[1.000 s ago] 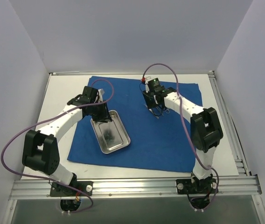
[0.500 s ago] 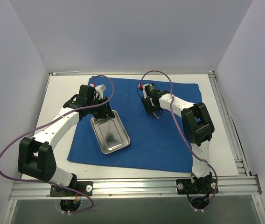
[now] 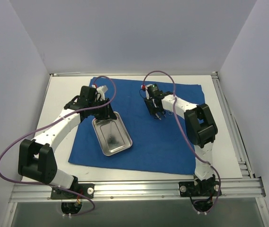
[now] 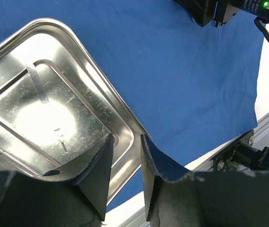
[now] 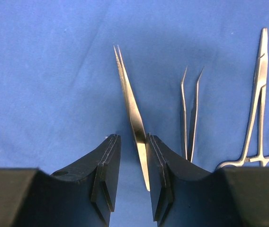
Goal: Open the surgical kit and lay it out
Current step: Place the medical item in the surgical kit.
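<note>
1. A white table [image 3: 61, 97] stands inside plain pale walls, and both arms are bolted to an aluminium rail [image 3: 134, 188] along its near edge.
2. The royal-blue cloth wrap [image 3: 158, 146] lies unfolded and flat, covering most of the table's middle.
3. The steel tray [image 3: 117, 145] sits on the left half of the cloth. It is turned at an angle to the cloth's edges, and its scratched floor is bare.
4. The left gripper [image 4: 126, 139] is raised above the tray.
5. Its jaws stand partly apart, and the wrist view shows the tray's near-right corner in the gap between them.
6. The right gripper [image 5: 132, 138] is low over the cloth's far middle.
7. Its jaws are partly open around a pair of pointed tweezers [image 5: 130, 109]. The tweezers lie against one pad, and blue cloth shows between them and the other pad, so they are not clamped.
8. A finer pair of tweezers with splayed tips [image 5: 190, 113] lies on the cloth just beside the first pair.
9. A ring-handled clamp [image 5: 256, 99] lies on the cloth beyond the finer pair, apart from it.
</note>
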Action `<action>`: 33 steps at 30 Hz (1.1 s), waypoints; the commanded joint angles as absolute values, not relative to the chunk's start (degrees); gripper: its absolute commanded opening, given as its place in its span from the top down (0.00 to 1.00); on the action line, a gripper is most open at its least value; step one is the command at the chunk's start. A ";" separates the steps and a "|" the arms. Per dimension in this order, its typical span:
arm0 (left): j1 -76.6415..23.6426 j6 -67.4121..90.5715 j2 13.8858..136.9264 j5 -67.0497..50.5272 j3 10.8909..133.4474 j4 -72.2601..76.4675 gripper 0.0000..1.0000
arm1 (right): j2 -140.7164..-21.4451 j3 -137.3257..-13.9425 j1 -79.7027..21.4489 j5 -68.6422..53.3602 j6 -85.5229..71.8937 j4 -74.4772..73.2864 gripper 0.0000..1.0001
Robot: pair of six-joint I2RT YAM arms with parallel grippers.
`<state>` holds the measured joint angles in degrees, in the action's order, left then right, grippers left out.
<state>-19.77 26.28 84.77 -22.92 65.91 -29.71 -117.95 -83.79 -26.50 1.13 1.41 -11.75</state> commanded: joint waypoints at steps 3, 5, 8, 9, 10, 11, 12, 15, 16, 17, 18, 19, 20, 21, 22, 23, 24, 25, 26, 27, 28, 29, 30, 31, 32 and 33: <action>-19.60 25.14 84.55 -24.08 67.15 -27.25 0.62 | -117.15 -84.90 -25.23 2.73 1.85 -12.57 0.71; -19.51 25.22 84.81 -24.43 67.24 -27.25 0.62 | -117.60 -85.08 -24.96 2.46 1.93 -12.66 0.71; -19.51 25.22 84.99 -24.70 67.41 -27.25 0.62 | -118.65 -85.52 -24.87 1.59 1.93 -12.83 0.72; -19.51 25.22 84.99 -24.70 67.50 -27.25 0.62 | -118.83 -85.43 -24.87 1.41 1.85 -12.75 0.73; -19.51 25.05 85.08 -24.70 67.50 -27.25 0.62 | -119.00 -85.34 -24.61 0.97 1.85 -12.74 0.74; -19.51 25.05 85.17 -24.87 67.59 -27.42 0.62 | -119.18 -85.43 -24.52 0.62 1.85 -12.66 0.77; -19.51 25.05 85.34 -25.13 67.67 -27.42 0.62 | -119.44 -85.52 -24.43 -0.17 1.85 -12.66 0.83; -19.42 24.87 85.69 -26.80 67.94 -26.98 0.62 | -119.79 -85.78 -24.00 -2.89 1.93 -12.75 0.91; -19.34 24.70 86.13 -27.76 68.03 -26.72 0.61 | -119.79 -85.78 -23.99 -3.34 1.85 -12.74 0.94; -19.25 24.61 86.57 -28.47 68.29 -26.54 0.60 | -119.53 -85.61 -23.91 -4.04 1.85 -12.31 0.99; -19.07 24.52 86.83 -29.17 68.81 -26.37 0.59 | -118.66 -85.34 -23.91 -4.74 1.93 -12.04 1.00; -18.99 24.26 87.36 -30.66 69.08 -26.11 0.57 | -118.04 -85.17 -23.91 -6.49 1.93 -11.78 1.00; -18.90 24.08 87.54 -31.20 69.43 -25.84 0.56 | -117.17 -84.99 -23.91 -7.46 1.67 -11.34 1.00; -18.90 24.00 87.63 -31.20 69.69 -25.84 0.54 | -115.16 -84.64 -23.82 -8.43 1.41 -11.08 1.00; -18.72 23.91 87.37 -31.38 70.22 -25.40 0.54 | -113.92 -83.86 -23.82 -9.39 1.06 -10.73 1.00; -18.72 23.91 87.10 -31.38 70.40 -25.14 0.53 | -112.69 -83.41 -23.73 -11.75 0.27 -10.20 1.00; -18.63 23.91 86.93 -31.46 70.57 -24.61 0.53 | -110.33 -82.97 -23.38 -13.08 0.00 -10.02 1.00; -18.63 24.17 86.49 -31.64 70.66 -24.17 0.52 | -109.17 -81.84 -23.12 -14.49 0.00 -9.85 1.00; -18.55 24.26 86.40 -32.42 70.66 -23.13 0.51 | -108.03 -81.13 -22.94 -18.59 -1.65 -9.15 1.00; -18.46 24.43 86.31 -32.69 70.58 -22.59 0.48 | -106.10 -80.51 -22.50 -20.29 -2.80 -8.97 1.00; -18.46 24.87 86.22 -33.22 70.49 -22.07 0.48 | -105.21 -79.99 -22.50 -21.52 -3.16 -8.88 1.00; -18.46 25.22 86.22 -33.83 70.14 -21.54 0.47 | -104.34 -78.68 -22.33 -23.36 -3.51 -8.44 1.00; -18.37 25.57 86.13 -34.10 69.88 -20.75 0.47 | -102.76 -78.05 -22.15 -24.25 -3.95 -8.09 1.00; -18.37 26.27 86.05 -34.36 69.61 -20.22 0.47 | -102.31 -77.52 -21.63 -25.30 -4.22 -7.74 1.00; -18.37 26.71 86.04 -34.63 69.17 -19.69 0.47 | -101.78 -76.82 -21.36 -26.01 -4.48 -7.65 1.00; -18.37 27.07 86.04 -34.80 68.47 -18.90 0.47 | -101.17 -76.64 -21.10 -25.23 -4.48 -7.65 1.00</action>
